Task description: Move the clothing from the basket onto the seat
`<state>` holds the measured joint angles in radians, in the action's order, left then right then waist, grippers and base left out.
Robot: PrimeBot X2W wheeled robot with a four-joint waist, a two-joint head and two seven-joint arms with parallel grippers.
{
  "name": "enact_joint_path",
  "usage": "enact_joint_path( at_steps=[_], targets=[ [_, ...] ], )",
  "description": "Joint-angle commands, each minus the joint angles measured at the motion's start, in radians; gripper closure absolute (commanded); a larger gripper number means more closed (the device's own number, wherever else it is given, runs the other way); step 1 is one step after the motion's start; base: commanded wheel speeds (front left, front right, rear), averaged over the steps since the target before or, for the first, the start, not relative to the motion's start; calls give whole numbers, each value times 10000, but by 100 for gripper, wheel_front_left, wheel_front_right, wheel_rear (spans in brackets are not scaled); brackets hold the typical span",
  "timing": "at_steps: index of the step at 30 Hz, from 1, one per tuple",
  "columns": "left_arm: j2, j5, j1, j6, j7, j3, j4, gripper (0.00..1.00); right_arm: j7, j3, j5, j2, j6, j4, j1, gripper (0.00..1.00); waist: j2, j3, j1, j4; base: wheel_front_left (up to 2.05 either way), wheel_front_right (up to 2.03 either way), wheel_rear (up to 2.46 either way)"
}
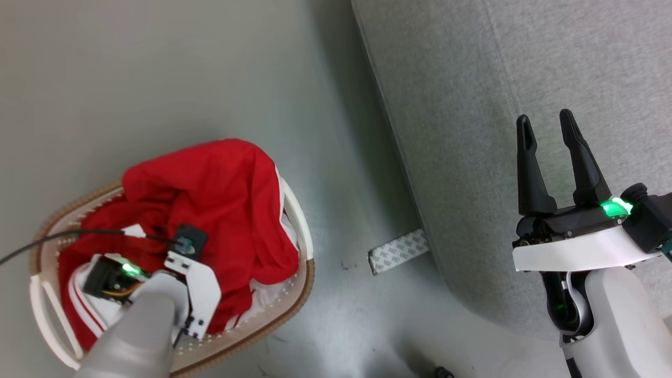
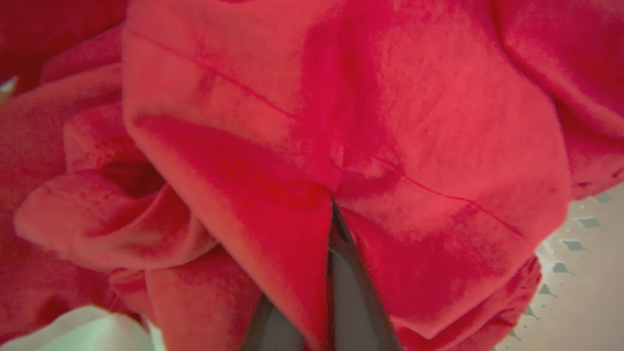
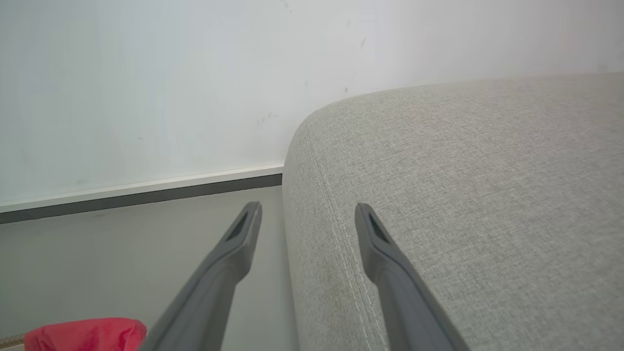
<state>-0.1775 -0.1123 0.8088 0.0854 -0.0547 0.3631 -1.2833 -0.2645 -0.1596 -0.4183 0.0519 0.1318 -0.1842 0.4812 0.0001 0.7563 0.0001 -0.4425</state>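
The clothing [image 1: 210, 199] is a heap of bright red fabric with white trim, piled in the white basket [image 1: 302, 283] with the brown rim at the lower left of the head view. My left arm reaches down into the heap. In the left wrist view my left gripper [image 2: 334, 214] is shut on a fold of the red clothing [image 2: 390, 122], its fingers pressed together with their tips buried in the cloth. My right gripper [image 1: 546, 123] hangs open over the light grey seat [image 1: 499, 79], with nothing between its fingers [image 3: 243, 229].
The seat's rounded edge [image 3: 312, 204] runs beside bare grey floor [image 1: 157, 79]. A patterned strip of tape [image 1: 399, 251] lies on the floor by the seat's base. A white wall with a dark baseboard [image 3: 141, 195] stands behind. The basket's perforated wall [image 2: 585, 253] is at the left gripper's right.
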Motion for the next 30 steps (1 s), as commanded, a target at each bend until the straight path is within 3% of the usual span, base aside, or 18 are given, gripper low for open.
enact_joint_path(
  at_steps=[1,7,17,24,30],
  targets=[
    [37,107,-176,4,-119,20,-18,100,3,20,24,-19,-21,-39,3,0,-1,-281,-1,86,0,0,0],
    [519,686,-653,69,-718,-287,-32,100,2,147,282,-9,-21,-194,-305,0,-1,-1565,-1,447,0,0,0],
    [1244,1982,-1863,390,-2022,-504,498,100,3,390,902,344,-21,-566,-1180,0,-1,-4568,-1,1691,0,0,0],
    [1255,4323,-3254,446,-2100,1108,3374,100,3,261,1015,611,-21,-828,-1786,0,-1,-6293,-1,2477,0,0,0],
    [1249,5044,-3631,436,-2099,1395,5168,100,3,150,1033,677,-21,-981,-2339,0,-1,-7297,-1,3139,0,0,0]
  ],
)
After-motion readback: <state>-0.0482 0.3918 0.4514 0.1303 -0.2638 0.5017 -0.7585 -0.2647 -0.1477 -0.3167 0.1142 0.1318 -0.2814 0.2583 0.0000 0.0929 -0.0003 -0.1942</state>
